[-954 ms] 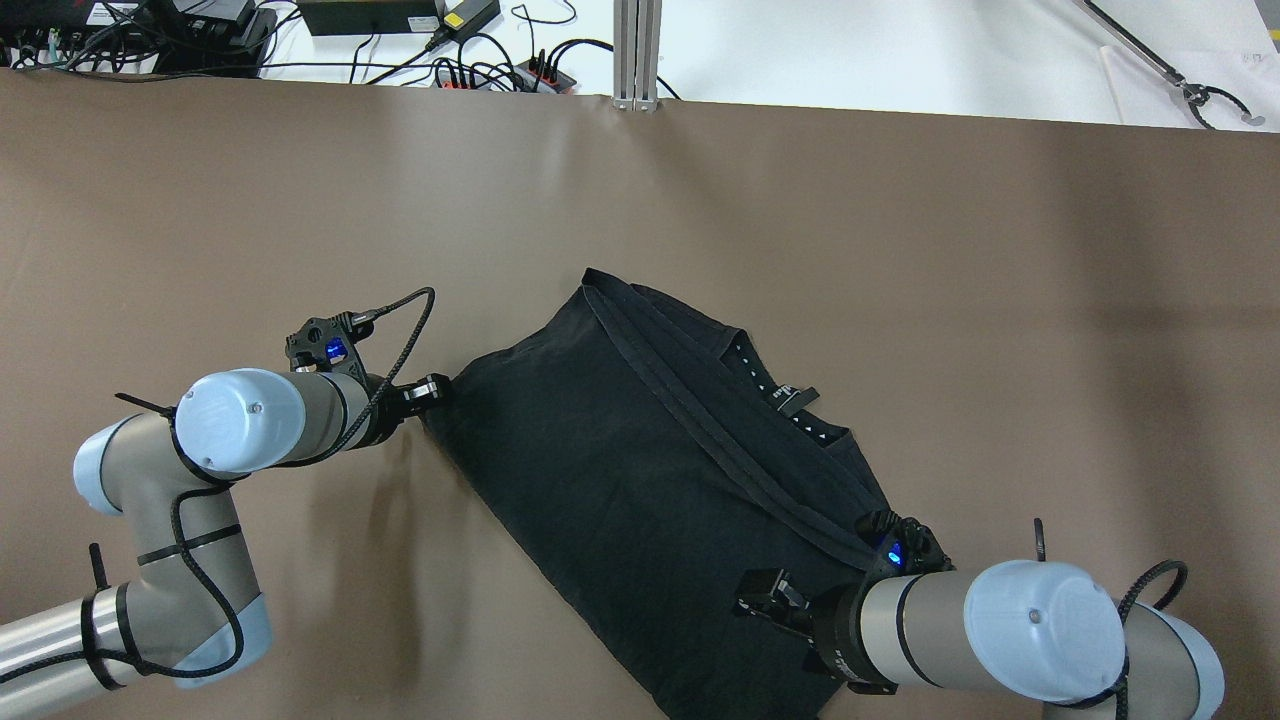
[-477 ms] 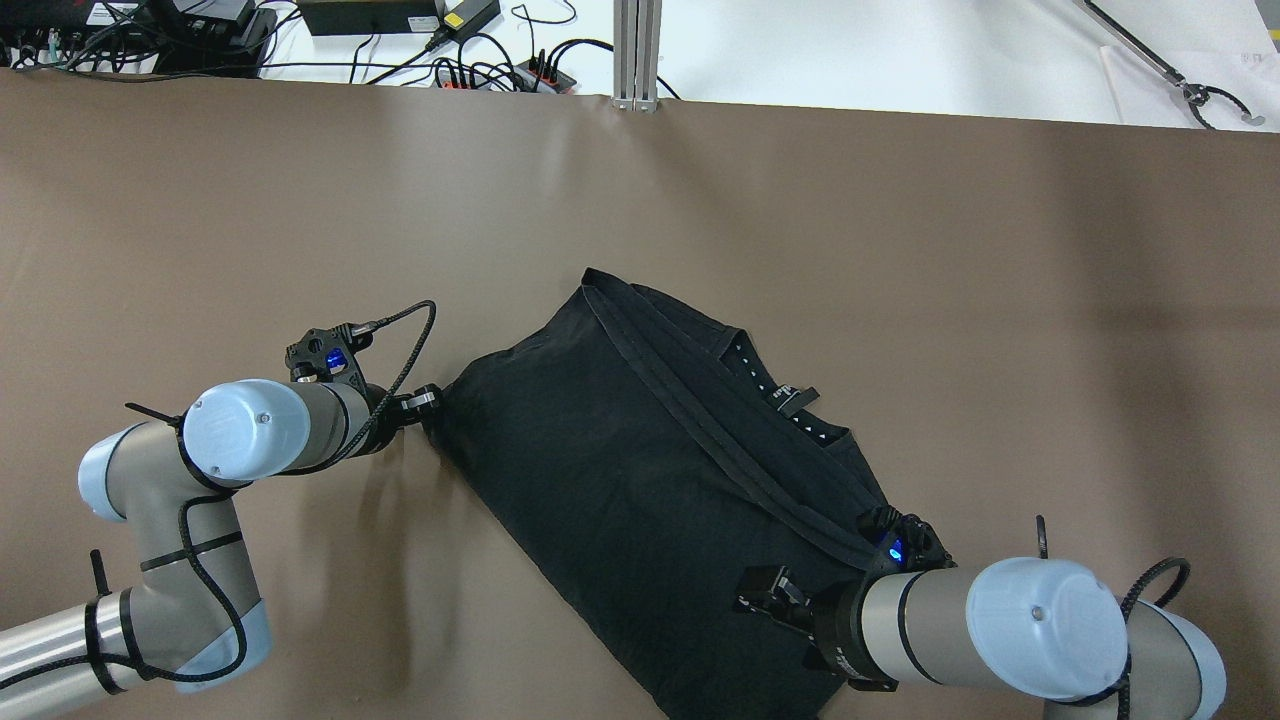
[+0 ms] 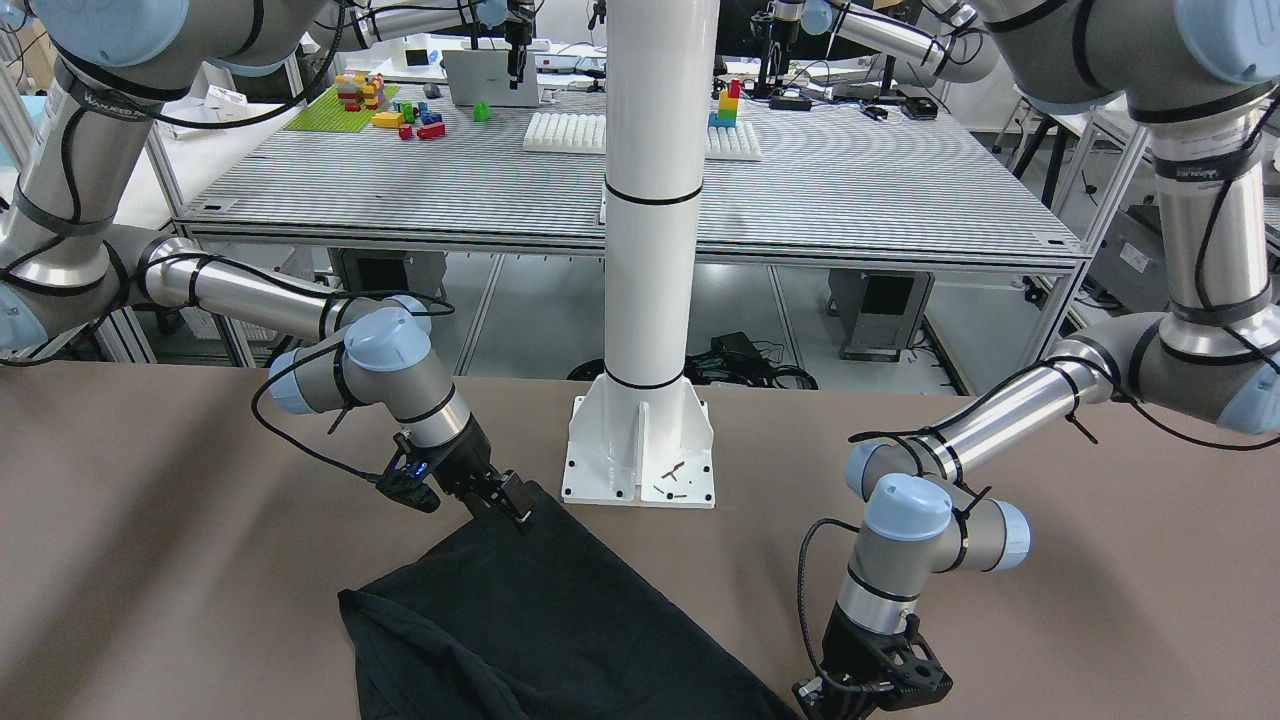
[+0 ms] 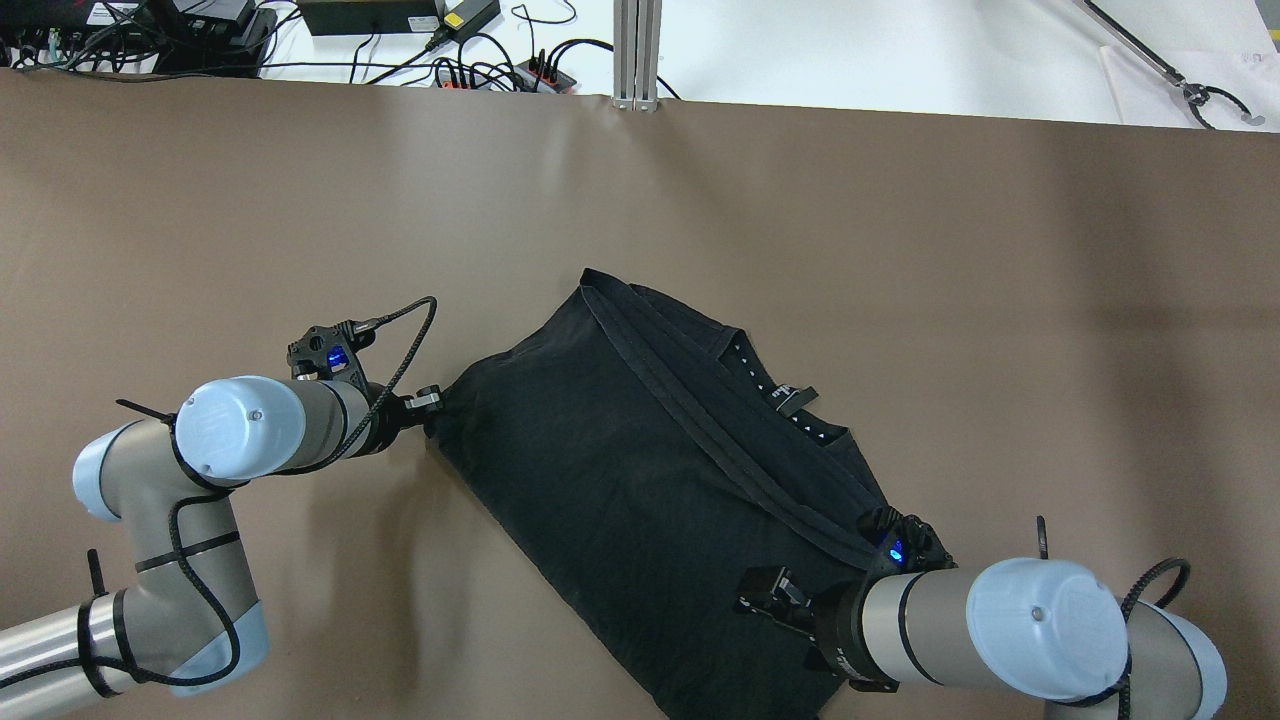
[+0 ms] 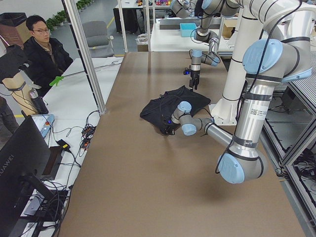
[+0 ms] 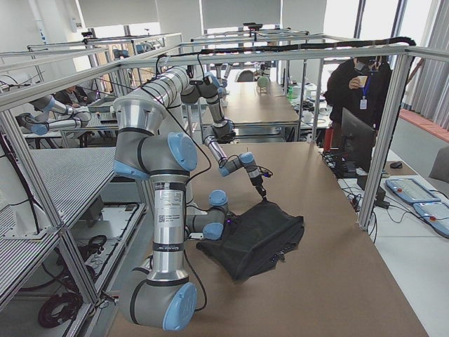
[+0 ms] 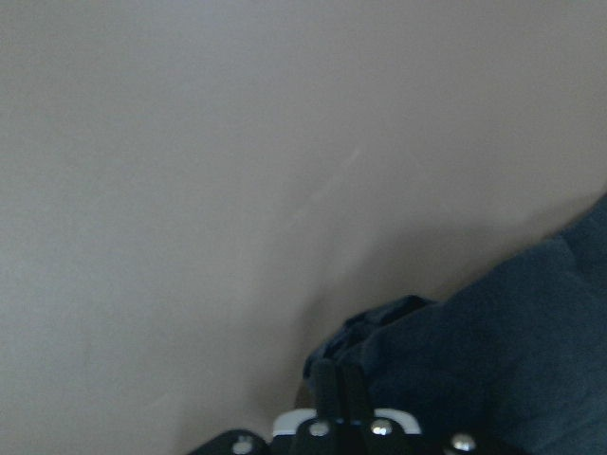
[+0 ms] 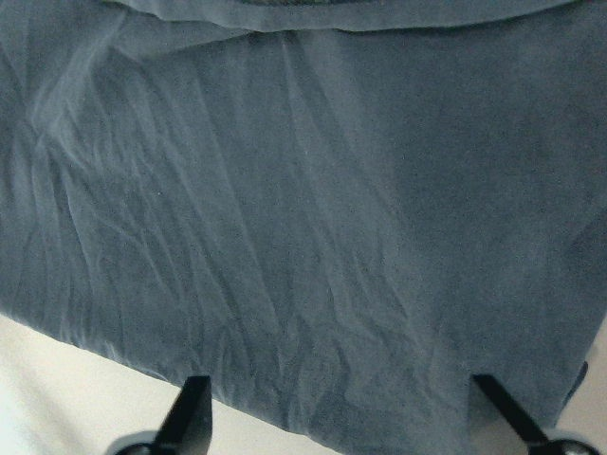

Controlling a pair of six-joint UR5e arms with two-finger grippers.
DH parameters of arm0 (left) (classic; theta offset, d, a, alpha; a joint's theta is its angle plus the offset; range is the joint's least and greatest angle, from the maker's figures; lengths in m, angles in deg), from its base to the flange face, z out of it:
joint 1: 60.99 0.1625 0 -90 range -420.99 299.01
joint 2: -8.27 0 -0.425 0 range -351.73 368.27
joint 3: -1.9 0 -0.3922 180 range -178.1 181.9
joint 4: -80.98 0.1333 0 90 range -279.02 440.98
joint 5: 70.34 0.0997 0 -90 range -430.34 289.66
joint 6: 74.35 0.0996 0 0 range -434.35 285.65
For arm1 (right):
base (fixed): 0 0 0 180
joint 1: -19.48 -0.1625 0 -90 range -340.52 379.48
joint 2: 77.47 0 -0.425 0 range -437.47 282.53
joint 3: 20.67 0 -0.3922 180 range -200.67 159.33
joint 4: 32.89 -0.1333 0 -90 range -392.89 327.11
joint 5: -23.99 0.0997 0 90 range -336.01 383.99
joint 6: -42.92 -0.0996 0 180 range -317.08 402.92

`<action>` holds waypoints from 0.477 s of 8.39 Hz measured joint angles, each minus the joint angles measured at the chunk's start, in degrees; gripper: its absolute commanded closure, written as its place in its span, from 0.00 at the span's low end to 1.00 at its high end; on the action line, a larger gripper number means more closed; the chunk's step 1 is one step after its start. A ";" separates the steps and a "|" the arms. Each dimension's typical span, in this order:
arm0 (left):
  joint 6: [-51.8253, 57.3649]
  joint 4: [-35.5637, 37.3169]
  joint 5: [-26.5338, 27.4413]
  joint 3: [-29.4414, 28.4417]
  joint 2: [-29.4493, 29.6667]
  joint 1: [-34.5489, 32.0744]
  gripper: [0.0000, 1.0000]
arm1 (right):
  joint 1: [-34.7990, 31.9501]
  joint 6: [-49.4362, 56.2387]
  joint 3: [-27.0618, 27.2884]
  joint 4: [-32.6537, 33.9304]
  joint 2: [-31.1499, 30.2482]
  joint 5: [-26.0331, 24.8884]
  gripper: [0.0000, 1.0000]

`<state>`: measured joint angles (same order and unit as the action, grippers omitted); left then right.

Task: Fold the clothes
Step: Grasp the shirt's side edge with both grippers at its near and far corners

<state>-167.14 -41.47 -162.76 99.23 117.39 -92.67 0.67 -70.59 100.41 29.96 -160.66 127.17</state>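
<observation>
The black cloth [image 4: 620, 470] lies partly folded and slanted on the brown table [image 4: 900, 250], with a seam band and a label on its far right side. My left gripper [image 4: 430, 399] is shut on the cloth's left corner; in the left wrist view [image 7: 332, 374] its fingers are pressed together with bunched fabric [image 7: 512, 351] beside them. My right gripper [image 4: 765, 592] is open just above the cloth's near right part. In the right wrist view its fingertips [image 8: 194, 408] stand wide apart over the fabric [image 8: 303, 209]. In the front-facing view the cloth [image 3: 540, 620] lies before the white post.
The white post's base plate [image 3: 640, 455] stands at the robot-side table edge, close to the cloth. Cables and power strips [image 4: 500, 70] lie beyond the far edge. An operator [image 5: 42, 47] sits past the table's far side; another [image 6: 358, 88] stands there.
My left gripper has shifted slightly left and toward the robot with the cloth's corner in it. The right arm has hardly moved.
</observation>
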 measured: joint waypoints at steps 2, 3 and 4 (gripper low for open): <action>1.15 0.37 -2.58 3.83 -2.58 -0.84 1.00 | 0.00 -0.04 0.01 0.00 -0.04 -0.05 0.05; 3.38 0.51 -3.71 4.29 -3.48 -2.37 1.00 | -0.04 -0.04 0.02 0.00 -0.04 -0.11 0.05; 6.16 0.57 -4.74 3.30 -3.23 -4.58 1.00 | -0.15 -0.01 0.04 0.00 -0.04 -0.15 0.05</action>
<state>-160.99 -40.90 -167.50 102.53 114.16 -97.25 0.52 -70.60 100.45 29.95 -160.70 127.02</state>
